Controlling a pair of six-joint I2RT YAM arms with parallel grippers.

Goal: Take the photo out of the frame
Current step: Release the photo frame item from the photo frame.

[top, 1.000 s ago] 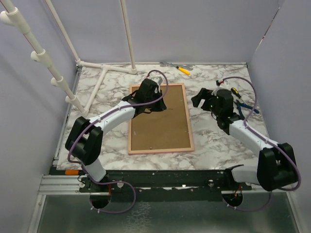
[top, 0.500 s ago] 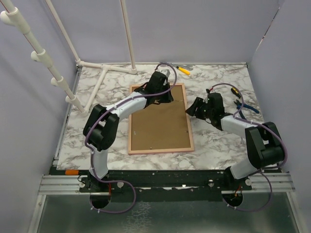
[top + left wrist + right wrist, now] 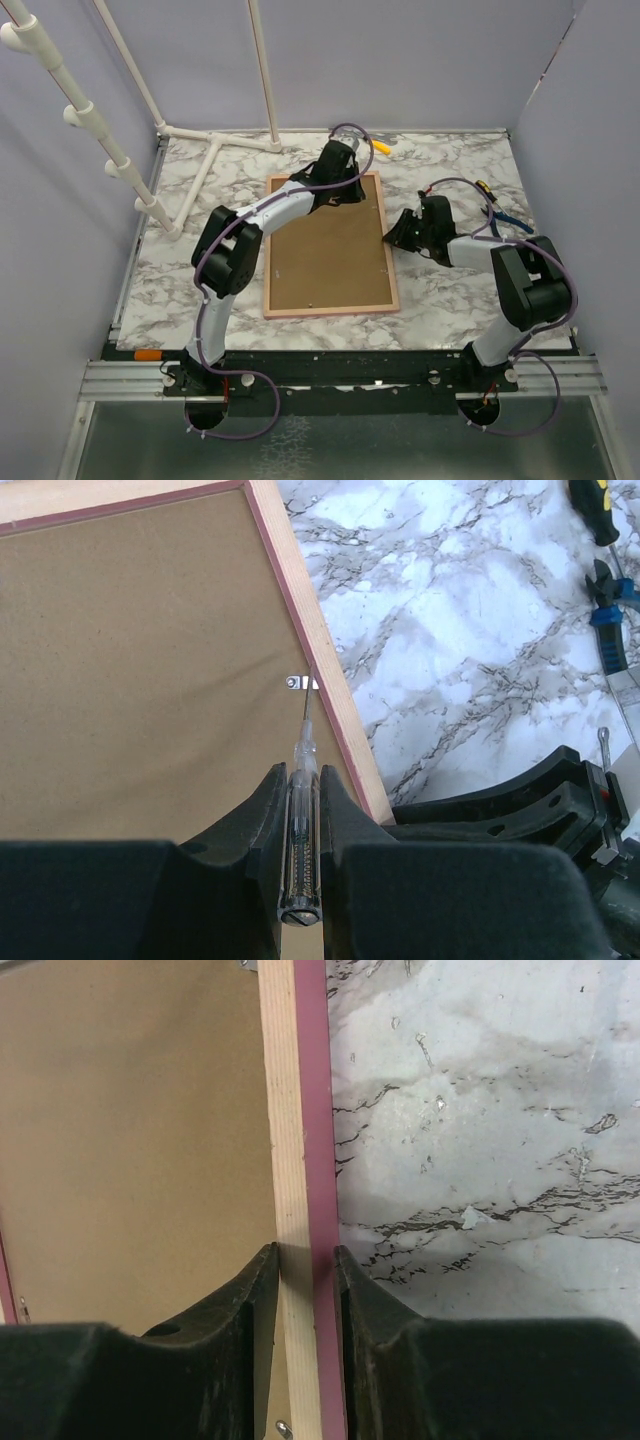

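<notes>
Setup: the frame [image 3: 330,262] lies flat in the middle of the marble tabletop [image 3: 445,295]. Its brown fibreboard back is up, with the pink border all round and the long sides running away from the arm bases. The photo cannot be seen from this side.

The left gripper [image 3: 300,772] is over the frame's far right corner area. The jaws are nearly closed, pinching a clear-handled screwdriver [image 3: 300,840] lengthwise, and the handle fills the gap between them. The thin shaft projects past the fingertips, and its tip sits at a small metal tab [image 3: 300,682] fixed where the board meets the frame's right rail. Whether the tip actually touches the tab cannot be told.

The right gripper [image 3: 305,1252] is at the frame's right long rail, nearer the far end than the near one, with the wrist low over the marble. The jaws are narrowed down astride the rail — one fingertip on the board side, the other on the outer pink side. Both tips sit against the wood in the wrist view, so the grip is on the rail itself, with nothing else between them.

Other items:
- To the right of the frame: blue-handled pliers [image 3: 608,615] on the marble, well apart from the rail.
- Beyond the frame's far end: a yellow-handled screwdriver [image 3: 378,146].
- Off the frame's far left corner: a white pipe stand [image 3: 215,150].
</notes>
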